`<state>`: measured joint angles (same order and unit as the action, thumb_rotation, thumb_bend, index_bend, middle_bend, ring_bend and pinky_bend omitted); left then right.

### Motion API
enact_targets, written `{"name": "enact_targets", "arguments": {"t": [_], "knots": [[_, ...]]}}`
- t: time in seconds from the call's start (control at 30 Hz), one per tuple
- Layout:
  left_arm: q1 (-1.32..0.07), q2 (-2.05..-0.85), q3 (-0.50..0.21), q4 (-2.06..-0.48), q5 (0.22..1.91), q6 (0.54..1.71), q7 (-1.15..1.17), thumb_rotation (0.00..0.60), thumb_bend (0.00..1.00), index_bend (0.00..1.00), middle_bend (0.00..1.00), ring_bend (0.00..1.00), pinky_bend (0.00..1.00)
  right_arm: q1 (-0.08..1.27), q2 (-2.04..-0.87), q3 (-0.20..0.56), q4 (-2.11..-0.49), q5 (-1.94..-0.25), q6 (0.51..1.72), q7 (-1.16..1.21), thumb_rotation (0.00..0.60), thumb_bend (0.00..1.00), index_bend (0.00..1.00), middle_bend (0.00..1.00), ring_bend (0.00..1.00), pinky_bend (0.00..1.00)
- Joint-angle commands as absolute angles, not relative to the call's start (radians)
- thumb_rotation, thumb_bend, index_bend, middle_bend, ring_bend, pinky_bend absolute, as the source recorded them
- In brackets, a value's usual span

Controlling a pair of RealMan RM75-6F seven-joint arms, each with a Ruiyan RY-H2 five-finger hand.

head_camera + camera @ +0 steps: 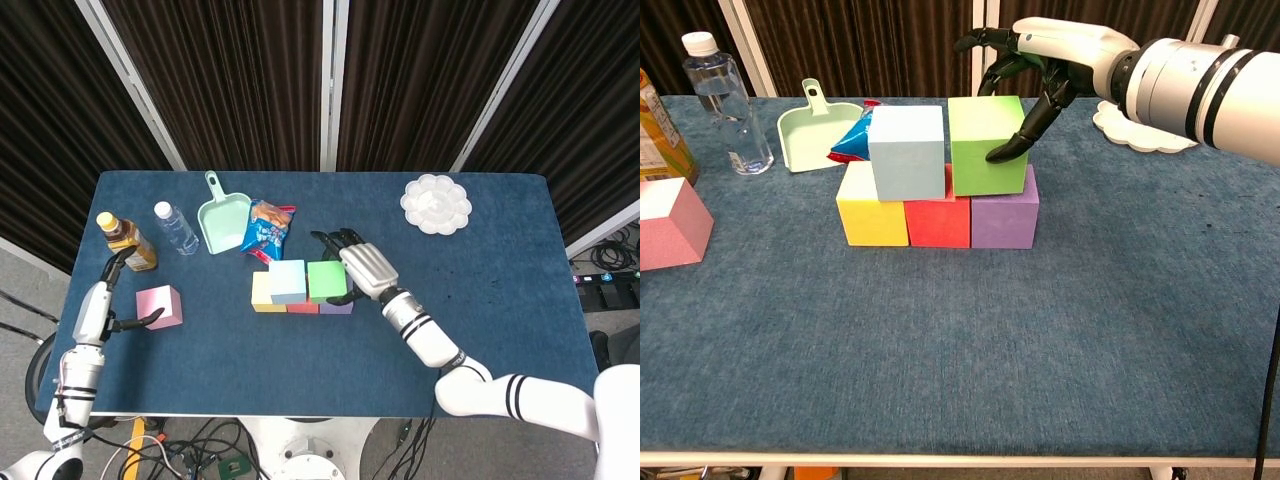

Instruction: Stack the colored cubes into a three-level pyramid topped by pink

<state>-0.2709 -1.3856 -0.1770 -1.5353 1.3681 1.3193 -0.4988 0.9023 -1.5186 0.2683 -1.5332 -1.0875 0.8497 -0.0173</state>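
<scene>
From my head, my right hand [358,268] wraps the green cube [326,281] on the second level. The pink cube [159,306] sits just beside my left hand [118,300], which looks open, though it is small here. From my chest, my right hand [1035,75] holds the green cube [986,146] from the right side, the pink cube [670,222] lies far off, and my left hand is not seen.

No text, brand, number or sign can be read in either view. The bottle [658,125] with the orange label at the far left of the table [1040,380] and the snack bag [268,229] behind the cubes carry printing, but it is too small and blurred to make out.
</scene>
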Motion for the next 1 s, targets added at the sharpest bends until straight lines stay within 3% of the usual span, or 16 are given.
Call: {"name": "enact_targets", "arguments": {"t": [0.03, 1.0], "knots": [[-0.270, -1.385, -0.176, -1.535, 1.370, 1.320, -0.501, 0.600, 0.11, 0.09, 0.05, 0.00, 0.11, 0.902, -1.522, 0.267, -1.534, -1.078, 0.852, -0.030, 0.600, 0.11, 0.00, 0.54, 0.09, 0.00], [-0.263, -1.386, -0.170, -1.518, 1.377, 1.324, -0.526, 0.600, 0.11, 0.09, 0.05, 0.00, 0.11, 0.891, -1.572, 0.274, -1.542, -1.024, 0.912, -0.115, 0.600, 0.16, 0.00, 0.54, 0.11, 0.00]]}}
